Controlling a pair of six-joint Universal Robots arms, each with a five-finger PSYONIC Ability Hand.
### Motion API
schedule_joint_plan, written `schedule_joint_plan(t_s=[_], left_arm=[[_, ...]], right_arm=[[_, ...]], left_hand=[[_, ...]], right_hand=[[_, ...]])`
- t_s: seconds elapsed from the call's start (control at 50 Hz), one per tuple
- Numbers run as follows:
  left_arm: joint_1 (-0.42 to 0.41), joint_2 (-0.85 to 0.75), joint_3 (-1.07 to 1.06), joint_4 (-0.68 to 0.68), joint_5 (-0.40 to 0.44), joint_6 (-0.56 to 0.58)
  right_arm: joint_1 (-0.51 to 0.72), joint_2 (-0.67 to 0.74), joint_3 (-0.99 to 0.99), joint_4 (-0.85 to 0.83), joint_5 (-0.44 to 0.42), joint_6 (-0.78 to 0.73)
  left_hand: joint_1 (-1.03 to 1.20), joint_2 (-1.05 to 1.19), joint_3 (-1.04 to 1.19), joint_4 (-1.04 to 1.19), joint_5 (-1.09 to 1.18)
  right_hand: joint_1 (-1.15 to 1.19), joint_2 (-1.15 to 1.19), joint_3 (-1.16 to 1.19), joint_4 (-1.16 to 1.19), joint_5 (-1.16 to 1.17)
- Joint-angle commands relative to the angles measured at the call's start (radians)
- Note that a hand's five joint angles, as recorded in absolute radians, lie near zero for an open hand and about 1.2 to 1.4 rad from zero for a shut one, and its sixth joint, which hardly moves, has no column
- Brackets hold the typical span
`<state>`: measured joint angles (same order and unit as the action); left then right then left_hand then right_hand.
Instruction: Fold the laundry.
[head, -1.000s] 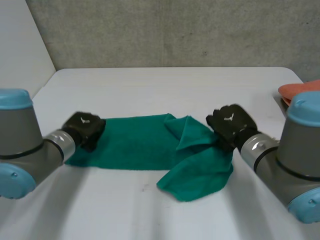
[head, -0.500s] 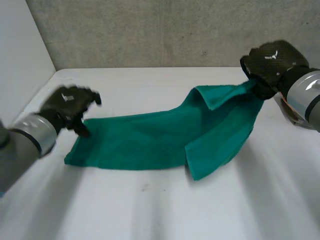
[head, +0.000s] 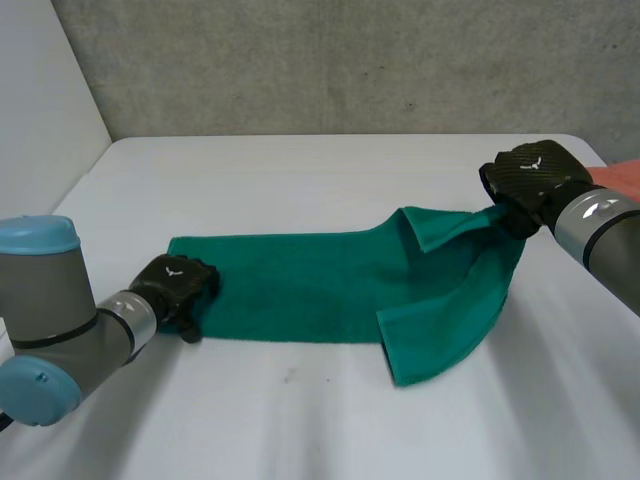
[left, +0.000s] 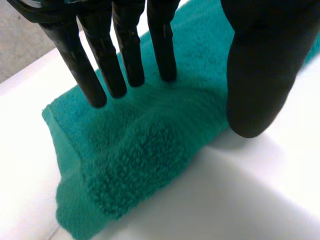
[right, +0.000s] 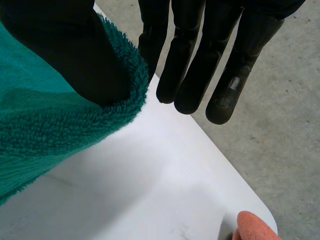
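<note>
The towel (head: 300, 290) looks limp and light, sagging mid-frame as the left hand (head: 180, 288) pins its left end with straight fingers and the right hand (head: 530, 182) pinches its right corner, and corners seem the best hold.

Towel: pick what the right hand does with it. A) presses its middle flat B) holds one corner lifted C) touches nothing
B: the right hand pinches a corner of the towel between thumb and fingers, raised above the table.

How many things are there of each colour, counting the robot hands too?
Green towel: 1
Orange thing: 1
Black robot hands: 2, the left robot hand and the right robot hand
Total: 4
</note>
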<state>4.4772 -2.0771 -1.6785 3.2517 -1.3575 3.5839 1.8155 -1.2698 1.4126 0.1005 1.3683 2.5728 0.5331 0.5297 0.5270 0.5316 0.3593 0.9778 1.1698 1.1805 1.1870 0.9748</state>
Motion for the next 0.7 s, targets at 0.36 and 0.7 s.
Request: schedule_joint_plan(t_s=[0.36,0.7], left_arm=[[-0.003,0.465,0.003,0.002,-0.009,-0.125],[-0.003,0.603,0.003,-0.053,0.001,-0.177]], right_arm=[[-0.009,-0.103,-0.004,0.025,0.002,-0.008],[-0.015,-0.128,-0.222,0.261,-0.06,0.001]], left_hand=[[0.863,0.867,0.869,0.865,0.862],[0.863,0.867,0.869,0.865,0.862]], right_hand=[[0.418,0.226,0.216,0.209,0.247],[0.418,0.226,0.216,0.209,0.247]])
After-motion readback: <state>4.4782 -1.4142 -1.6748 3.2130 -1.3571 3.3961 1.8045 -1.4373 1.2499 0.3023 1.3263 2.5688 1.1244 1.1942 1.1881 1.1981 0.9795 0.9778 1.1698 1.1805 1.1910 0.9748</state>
